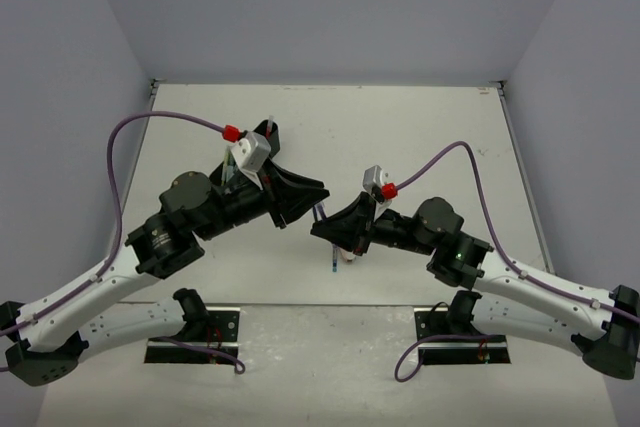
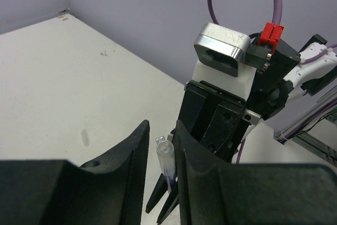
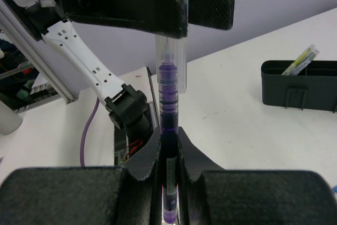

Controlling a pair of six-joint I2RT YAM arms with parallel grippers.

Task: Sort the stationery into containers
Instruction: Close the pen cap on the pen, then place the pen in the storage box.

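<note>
Pen (image 3: 168, 93), purple-inked, stands nearly upright in mid-air between the two arms, above the white table (image 1: 400, 137). Its lower barrel is pinched in the right gripper (image 3: 168, 136), whose jaws are closed tight against it on both sides. Its tip points up into a clear cap (image 3: 171, 61).

That cap sits between the fingers of the left gripper (image 2: 161, 130), which reaches in from the opposite side. The jaws are drawn in narrow around it. From the left wrist camera the cap lies against one finger, with what looks like a thin sliver of space on the other. I cannot tell whether it is truly clamped or only enclosed. From above, the two grippers meet almost nose to nose near the middle of the table, with a short blue-violet stretch of pen showing between them.

Off to the side in the right wrist view, well apart from the pen, the black organiser tray (image 3: 297, 85) rests on the table. A yellow marker (image 3: 300, 60) leans in one of its compartments.
</note>
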